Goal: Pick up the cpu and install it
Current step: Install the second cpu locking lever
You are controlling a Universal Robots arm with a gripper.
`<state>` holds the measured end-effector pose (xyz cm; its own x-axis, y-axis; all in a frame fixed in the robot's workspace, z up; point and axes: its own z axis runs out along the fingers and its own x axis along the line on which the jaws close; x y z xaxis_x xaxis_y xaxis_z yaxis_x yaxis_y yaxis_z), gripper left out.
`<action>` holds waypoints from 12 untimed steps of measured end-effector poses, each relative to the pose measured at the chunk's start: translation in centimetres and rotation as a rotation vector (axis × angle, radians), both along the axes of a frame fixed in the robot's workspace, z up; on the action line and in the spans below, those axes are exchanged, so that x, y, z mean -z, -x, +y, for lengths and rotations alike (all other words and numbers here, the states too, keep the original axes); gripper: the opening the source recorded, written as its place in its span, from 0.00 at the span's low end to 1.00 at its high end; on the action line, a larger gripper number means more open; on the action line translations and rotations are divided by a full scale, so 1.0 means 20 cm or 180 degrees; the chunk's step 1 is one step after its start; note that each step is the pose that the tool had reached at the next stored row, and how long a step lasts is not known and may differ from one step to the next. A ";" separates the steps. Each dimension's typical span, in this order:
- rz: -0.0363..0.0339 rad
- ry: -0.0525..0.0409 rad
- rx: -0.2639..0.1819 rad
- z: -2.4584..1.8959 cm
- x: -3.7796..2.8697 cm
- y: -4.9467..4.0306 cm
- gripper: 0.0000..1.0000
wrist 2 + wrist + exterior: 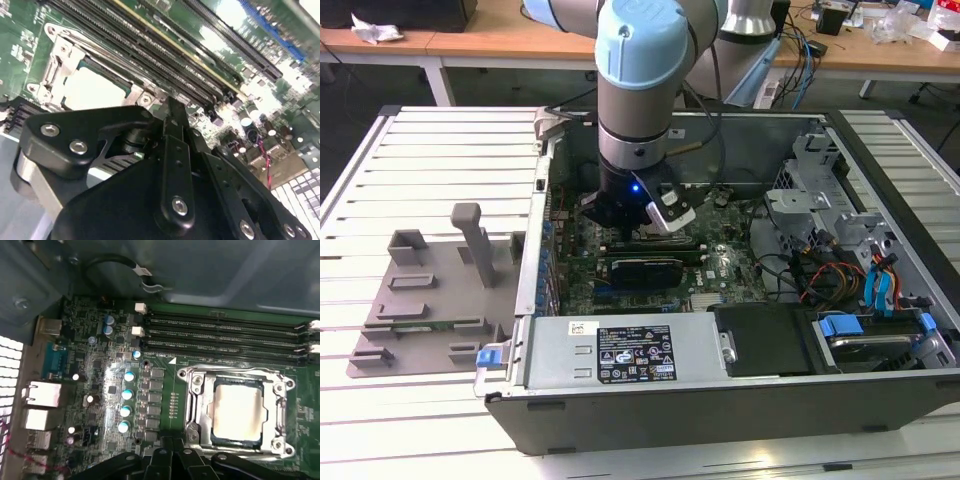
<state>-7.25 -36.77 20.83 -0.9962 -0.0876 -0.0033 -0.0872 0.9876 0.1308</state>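
So we've got an open computer case point(740, 395) lying on a slatted white table point(380, 400) mid-frame in the exterior view, the arm reaching down into it over the motherboard point(100, 390), and a grey fixture plate point(430, 300) off at the left. The cpu point(237, 407) sits inside the metal-framed socket point(195, 405) at the lower right of the first wrist view, so I'd say the seating step is basically done. The gripper point(172, 120) hovers just above it holding nothing, and it's fully closed, so any next move calls for a clean, careful approach around that frame.
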 end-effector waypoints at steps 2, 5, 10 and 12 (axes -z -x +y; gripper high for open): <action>0.0000 0.0045 0.0000 0.003 -0.009 -0.011 0.11; 0.0001 0.0173 0.0000 0.030 -0.010 -0.064 0.11; 0.0021 0.0416 -0.0001 0.094 -0.009 -0.179 0.11; 0.0027 0.0443 -0.0001 0.104 -0.010 -0.196 0.11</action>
